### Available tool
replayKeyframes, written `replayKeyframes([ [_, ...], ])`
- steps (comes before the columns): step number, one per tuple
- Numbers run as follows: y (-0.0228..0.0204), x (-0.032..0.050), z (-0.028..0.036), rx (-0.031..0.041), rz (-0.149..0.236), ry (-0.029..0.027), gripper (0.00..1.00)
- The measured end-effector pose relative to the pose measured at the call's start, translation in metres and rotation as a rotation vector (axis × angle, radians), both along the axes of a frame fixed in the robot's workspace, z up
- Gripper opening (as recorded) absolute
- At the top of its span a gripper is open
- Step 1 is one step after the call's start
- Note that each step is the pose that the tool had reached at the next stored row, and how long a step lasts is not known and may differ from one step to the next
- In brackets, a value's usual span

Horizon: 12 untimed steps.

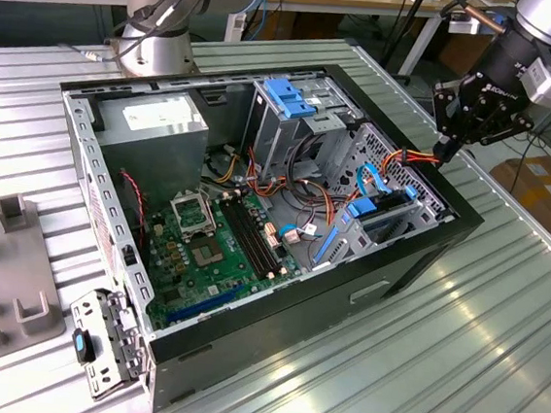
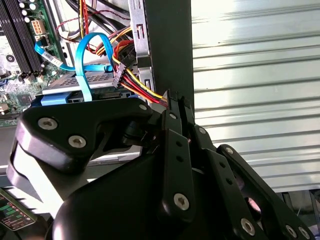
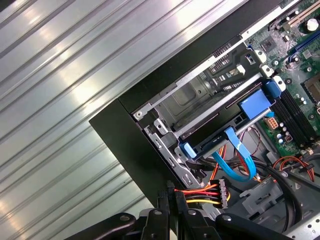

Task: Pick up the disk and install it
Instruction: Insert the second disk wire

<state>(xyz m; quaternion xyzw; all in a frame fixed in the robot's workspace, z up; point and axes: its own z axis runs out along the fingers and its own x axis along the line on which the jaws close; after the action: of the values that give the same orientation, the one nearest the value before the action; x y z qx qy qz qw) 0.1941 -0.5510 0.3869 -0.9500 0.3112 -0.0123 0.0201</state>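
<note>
Exterior view: my gripper (image 1: pixel 449 145) hovers above the computer case (image 1: pixel 416 269) corner, fingers closed together, holding the power cable with red and yellow wires; the disk (image 1: pixel 384 214) sits in its bay inside, beneath blue cables (image 1: pixel 371 182).

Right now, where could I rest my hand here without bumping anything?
Free: the ribbed metal table at the exterior view's right of the computer case. Crowded: inside the case, around the cables under the end effector.

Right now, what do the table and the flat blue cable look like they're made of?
Table: ribbed metal, likely aluminium, with bright streaky reflections along the ridges. Blue cable: flexible plastic-sheathed ribbon, glossy, bent into a smooth loop inside the case, beside the disk.
</note>
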Motion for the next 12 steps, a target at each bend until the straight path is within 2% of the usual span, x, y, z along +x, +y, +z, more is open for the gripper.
replayKeyframes([
  [12, 0.0000, -0.0009, 0.0001, -0.0001, -0.006, 0.0000, 0.16],
])
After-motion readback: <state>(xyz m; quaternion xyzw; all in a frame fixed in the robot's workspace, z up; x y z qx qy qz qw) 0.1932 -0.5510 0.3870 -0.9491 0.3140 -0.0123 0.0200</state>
